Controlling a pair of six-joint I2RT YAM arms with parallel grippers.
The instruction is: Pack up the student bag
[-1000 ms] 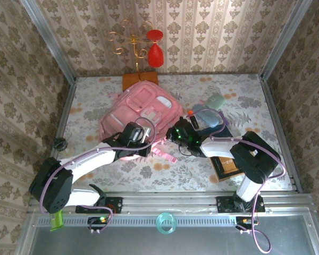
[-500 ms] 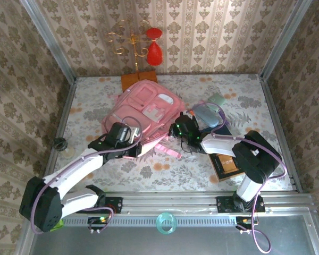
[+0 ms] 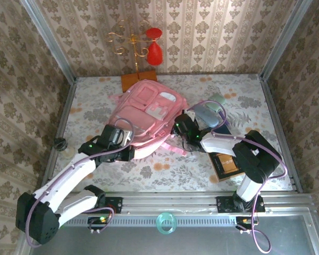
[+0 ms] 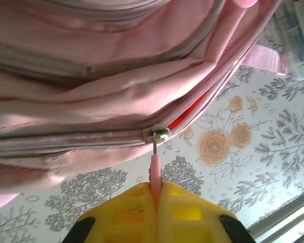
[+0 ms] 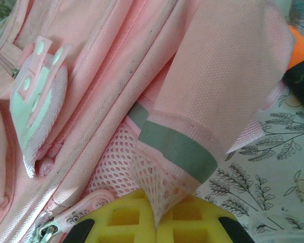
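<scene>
The bag [image 3: 146, 114] lies mid-table [image 3: 244, 90], its long axis running roughly from 7 to 1 o'clock in the top view. The left gripper [image 4: 156, 195] is pinched tight on the pink zipper pull [image 4: 155, 172]. In its wrist view the slider [image 4: 156, 133] sits straight out at 12 o'clock. From there the closed seam runs toward 9 and the parted seam, red lining showing, toward 2. The right gripper [image 5: 154, 205] is clamped on the mesh pocket [image 5: 152, 179] at the bag's 4 o'clock edge. The left arm, at the 7 o'clock corner, looks placed to draw the zipper along the seam.
</scene>
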